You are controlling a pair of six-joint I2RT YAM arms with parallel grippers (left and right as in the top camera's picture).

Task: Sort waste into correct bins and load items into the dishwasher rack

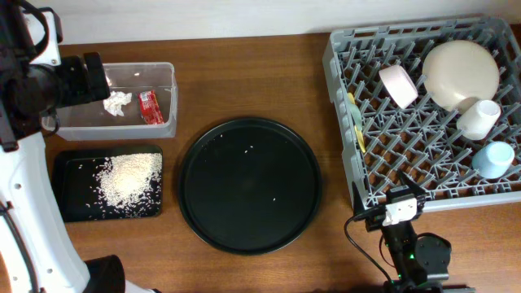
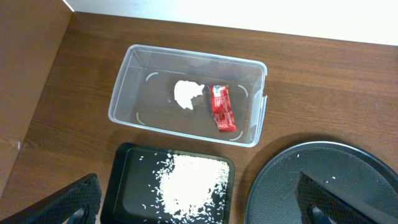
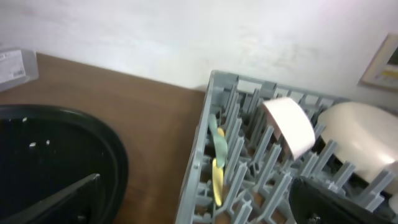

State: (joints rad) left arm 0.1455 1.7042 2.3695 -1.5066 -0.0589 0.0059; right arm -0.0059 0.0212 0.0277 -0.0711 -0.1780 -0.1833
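The white paper wad [image 1: 118, 103] and red wrapper [image 1: 151, 107] lie in the clear tub [image 1: 172, 98]. The rice heap [image 1: 126, 177] lies in the shallow black tray [image 1: 69, 191]. The grey rack [image 1: 383, 175] holds the cream plate [image 1: 460, 72], pink-rimmed bowl [image 1: 399, 85], white cup [image 1: 479, 118], light-blue cup [image 1: 493, 158], mint-green spoon [image 3: 217, 140] and yellow spoon [image 3: 217, 180]. My left gripper [image 2: 198, 180] is open and empty, high above the tub and tray. My right gripper [image 3: 199, 199] is open and empty by the rack's front left corner.
A large round black tray [image 1: 248, 183] with a few stray grains sits mid-table between the bins and the rack. The left arm's body [image 1: 32, 89] hangs over the tub's left end. The right arm's base [image 1: 419, 252] is at the front edge.
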